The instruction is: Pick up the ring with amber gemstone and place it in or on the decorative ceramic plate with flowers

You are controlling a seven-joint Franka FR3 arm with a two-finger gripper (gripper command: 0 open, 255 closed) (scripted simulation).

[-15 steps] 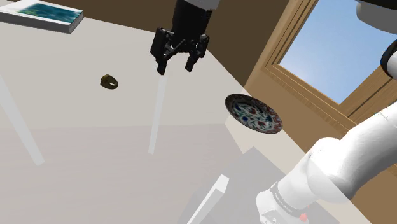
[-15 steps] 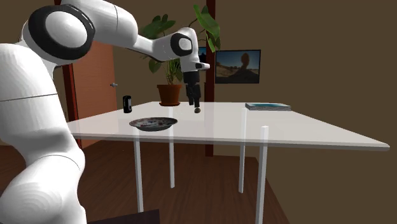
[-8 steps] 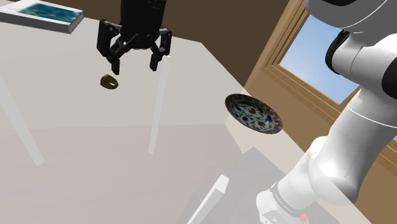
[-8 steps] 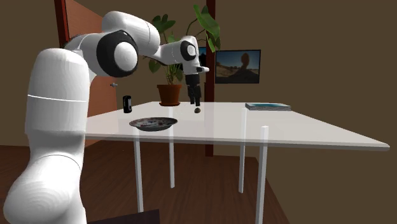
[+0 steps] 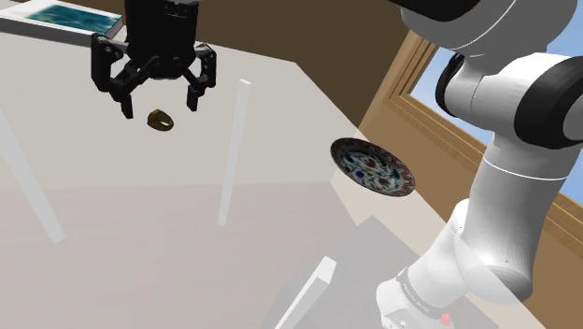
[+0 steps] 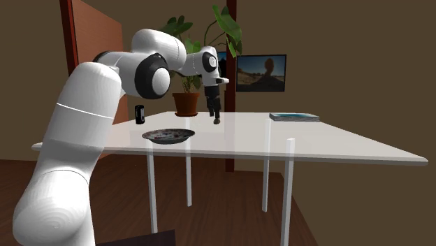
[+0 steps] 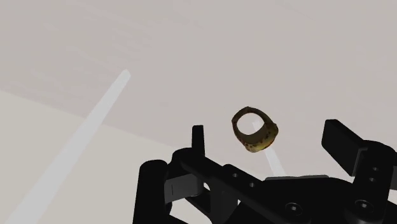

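The end effector hangs just above the bench with its two black fingers spread well apart and clamped on nothing. The ring lies on the pale bench top directly beneath the gap; in the wrist view the ring sits between the fingers without touching either, a brownish-gold band with a speckled side, tipped a little on its edge. The flowered plate rests well apart from the ring, toward the shoulder view's right and near the bench edge, with nothing in it. In the second exterior view the plate stands at the near left of the bench, with the arm reaching past it to the far side. A book with a blue-green cover lies at the far corner, at the shoulder view's upper left, beyond the end effector. A potted plant stands on the far edge of the bench.
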